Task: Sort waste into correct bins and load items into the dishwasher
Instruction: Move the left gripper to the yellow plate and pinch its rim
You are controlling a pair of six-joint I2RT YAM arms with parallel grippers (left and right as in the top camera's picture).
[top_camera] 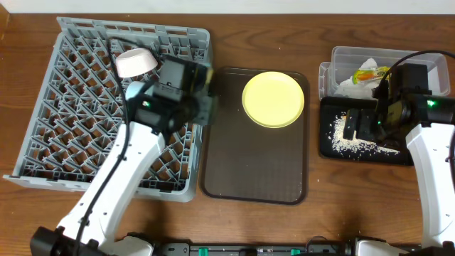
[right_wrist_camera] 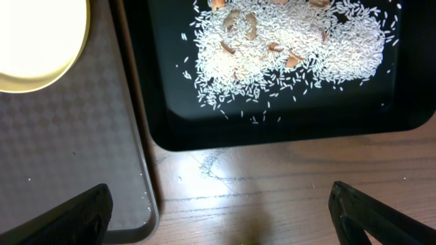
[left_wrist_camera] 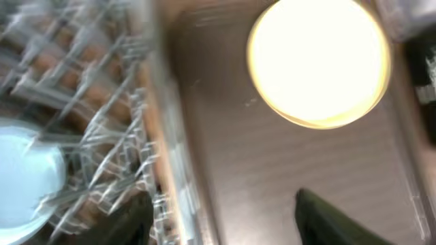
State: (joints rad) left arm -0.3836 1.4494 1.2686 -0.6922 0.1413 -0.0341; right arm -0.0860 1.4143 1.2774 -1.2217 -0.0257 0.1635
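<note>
The grey dish rack (top_camera: 71, 107) fills the left and holds a pale bowl (top_camera: 135, 62) and a light blue one, which shows in the blurred left wrist view (left_wrist_camera: 20, 178). My left gripper (top_camera: 206, 96) is open and empty over the rack's right edge (left_wrist_camera: 170, 170), its fingers (left_wrist_camera: 225, 218) straddling the edge. The yellow plate (top_camera: 274, 98) (left_wrist_camera: 319, 61) lies on the brown tray (top_camera: 256, 156). The clear tub (top_camera: 419, 60) holds the wrapper (top_camera: 370, 72) and tissue (top_camera: 350, 87). The black tray (top_camera: 334, 149) (right_wrist_camera: 204, 129) holds rice scraps (top_camera: 341, 142) (right_wrist_camera: 286, 47). My right gripper (top_camera: 359, 128) (right_wrist_camera: 225, 214) is open and empty above the black tray's front left corner.
The brown serving tray (right_wrist_camera: 68, 136) lies just left of the black tray, with a strip of bare wooden table (right_wrist_camera: 259, 184) in front. The plate's edge (right_wrist_camera: 34, 41) shows at the top left of the right wrist view. A few grains lie on the brown tray's rim.
</note>
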